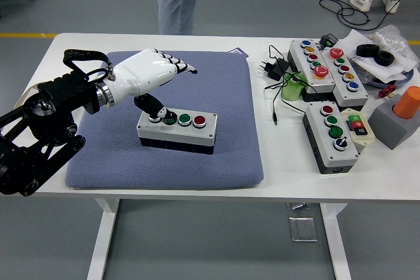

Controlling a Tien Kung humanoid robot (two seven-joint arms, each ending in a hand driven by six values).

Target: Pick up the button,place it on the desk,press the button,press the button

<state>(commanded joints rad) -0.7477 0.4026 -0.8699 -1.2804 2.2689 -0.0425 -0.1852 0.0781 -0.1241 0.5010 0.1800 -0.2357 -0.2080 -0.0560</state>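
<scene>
Blue-grey pad [216,155] is supporting the button box [176,131]; the left hand [146,73] is hovering above, fingers [178,65] extended, thumb [151,108] at its second button from the left, grasping nothing.

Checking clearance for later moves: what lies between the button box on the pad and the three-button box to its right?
Head view: blue pad, bare white table, and a black cable end between the button box and three-button box.

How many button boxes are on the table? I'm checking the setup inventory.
4: one on the blue mat under the left hand, two side by side at far right, one nearer, right.
</scene>
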